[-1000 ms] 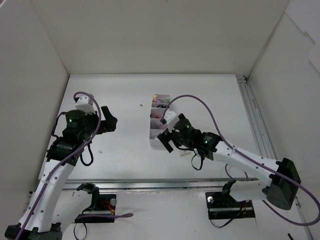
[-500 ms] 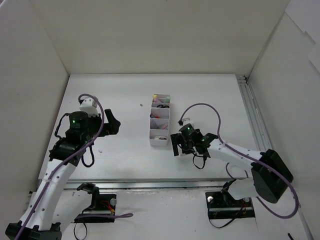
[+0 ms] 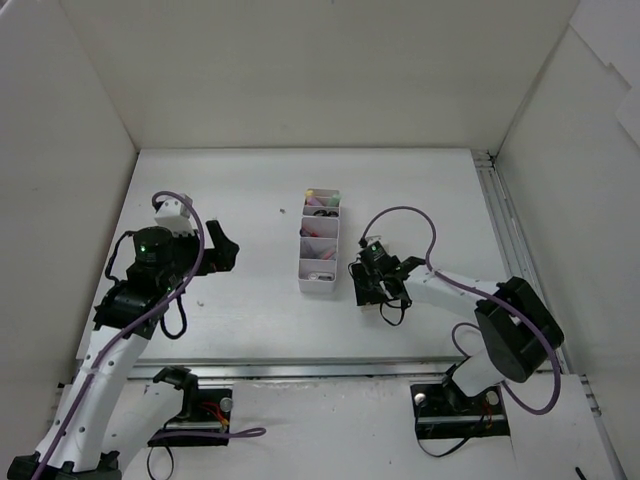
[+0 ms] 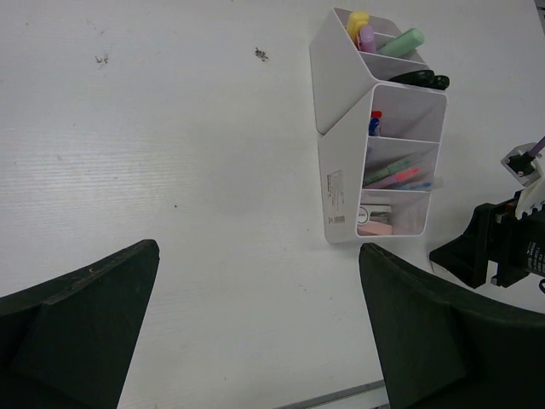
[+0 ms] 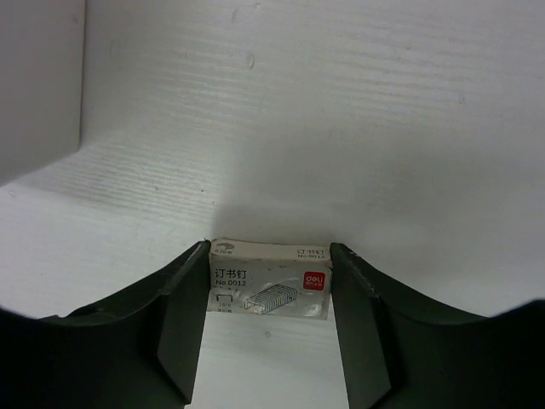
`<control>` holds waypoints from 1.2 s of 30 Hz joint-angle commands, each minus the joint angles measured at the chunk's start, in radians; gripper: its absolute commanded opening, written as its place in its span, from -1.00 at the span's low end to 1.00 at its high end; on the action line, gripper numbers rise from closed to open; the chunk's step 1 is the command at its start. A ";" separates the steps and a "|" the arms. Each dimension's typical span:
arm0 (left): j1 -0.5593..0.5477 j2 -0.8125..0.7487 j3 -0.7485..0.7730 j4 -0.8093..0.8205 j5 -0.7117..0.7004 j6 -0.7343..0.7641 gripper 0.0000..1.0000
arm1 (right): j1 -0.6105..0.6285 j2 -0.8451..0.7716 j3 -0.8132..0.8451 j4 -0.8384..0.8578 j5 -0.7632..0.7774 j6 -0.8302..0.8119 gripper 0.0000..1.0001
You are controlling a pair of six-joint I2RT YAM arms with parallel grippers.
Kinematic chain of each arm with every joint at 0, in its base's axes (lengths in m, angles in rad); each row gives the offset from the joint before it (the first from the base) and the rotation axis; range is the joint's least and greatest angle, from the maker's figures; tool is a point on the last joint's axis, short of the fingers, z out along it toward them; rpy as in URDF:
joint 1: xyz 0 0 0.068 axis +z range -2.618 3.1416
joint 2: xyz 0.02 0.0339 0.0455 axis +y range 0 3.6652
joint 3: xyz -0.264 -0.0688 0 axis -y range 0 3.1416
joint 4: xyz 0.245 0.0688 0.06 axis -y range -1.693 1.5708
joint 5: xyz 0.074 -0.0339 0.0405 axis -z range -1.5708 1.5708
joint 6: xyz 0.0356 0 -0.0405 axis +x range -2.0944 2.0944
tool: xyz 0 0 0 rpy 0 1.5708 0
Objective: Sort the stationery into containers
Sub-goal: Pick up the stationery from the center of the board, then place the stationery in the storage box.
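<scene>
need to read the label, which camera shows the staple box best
Right wrist: the staple box lies on the table between the right gripper's fingers, label readable. Top external hides it under that gripper; left wrist shows the gripper, no box.

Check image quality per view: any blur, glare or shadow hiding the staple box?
Right wrist: staple box sharp, label legible, soft shadow around it, fingers nearly black. Left wrist: organiser tray in focus, no glare, box not visible. Top external: even light, right gripper covers the box.
</scene>
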 commanded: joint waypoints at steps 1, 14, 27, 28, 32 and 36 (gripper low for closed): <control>-0.005 -0.006 0.028 0.031 -0.009 0.001 0.99 | -0.005 -0.075 0.026 -0.007 -0.022 0.004 -0.30; -0.005 0.003 0.028 0.054 -0.008 -0.002 0.99 | 0.138 -0.173 0.265 0.010 0.143 -0.103 -0.32; -0.005 -0.064 -0.003 0.006 -0.037 -0.048 0.99 | 0.337 0.092 0.455 0.068 0.628 0.303 -0.31; -0.005 -0.075 -0.007 0.001 -0.036 -0.049 0.99 | 0.345 0.106 0.465 0.065 0.629 0.303 -0.31; -0.005 -0.115 -0.029 -0.015 -0.039 -0.055 0.99 | 0.354 0.149 0.486 0.067 0.631 0.299 -0.20; -0.005 -0.138 -0.038 -0.025 -0.055 -0.060 0.99 | 0.356 0.187 0.479 0.067 0.643 0.311 0.00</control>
